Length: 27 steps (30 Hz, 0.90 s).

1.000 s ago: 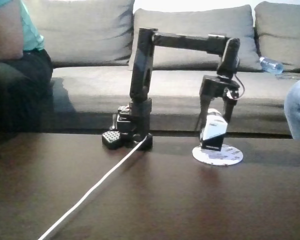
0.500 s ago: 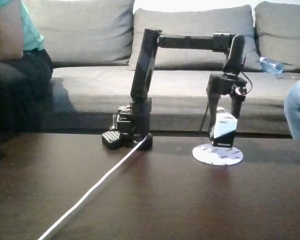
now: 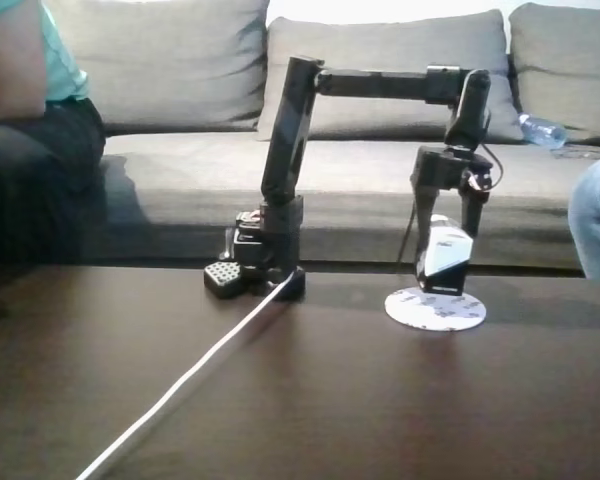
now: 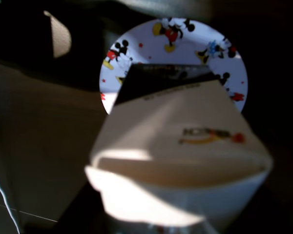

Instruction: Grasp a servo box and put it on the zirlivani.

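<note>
In the fixed view my gripper [image 3: 443, 245] hangs down from the black arm and is opening around the servo box [image 3: 444, 259], white on top with a black lower part. The box is upright over the far half of the zirlivani [image 3: 435, 309], a flat round white disc on the dark table. I cannot tell whether its bottom edge touches the disc. In the wrist view the servo box [image 4: 185, 141] is close below the camera. Beyond it lies the zirlivani [image 4: 136, 58], printed with small cartoon figures.
The arm's base [image 3: 265, 270] stands at the table's far edge, and a white cable [image 3: 180, 385] runs from it toward the near left. A grey sofa [image 3: 180, 170] is behind, with a bottle [image 3: 540, 130] on it. A seated person [image 3: 30, 120] is left; a knee [image 3: 595, 215] is right.
Over the last second the arm swung right, carrying the box from the disc's left part to over its middle. In the last half second it barely moved.
</note>
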Each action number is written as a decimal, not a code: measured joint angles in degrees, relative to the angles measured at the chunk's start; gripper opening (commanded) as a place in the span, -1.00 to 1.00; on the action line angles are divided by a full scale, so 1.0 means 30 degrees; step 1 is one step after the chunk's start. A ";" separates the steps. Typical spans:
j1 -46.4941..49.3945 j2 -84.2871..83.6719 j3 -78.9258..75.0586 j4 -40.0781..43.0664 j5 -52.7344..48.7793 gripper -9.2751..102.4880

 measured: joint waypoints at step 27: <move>0.0059 0.0000 -0.0029 0.0117 0.0000 -0.37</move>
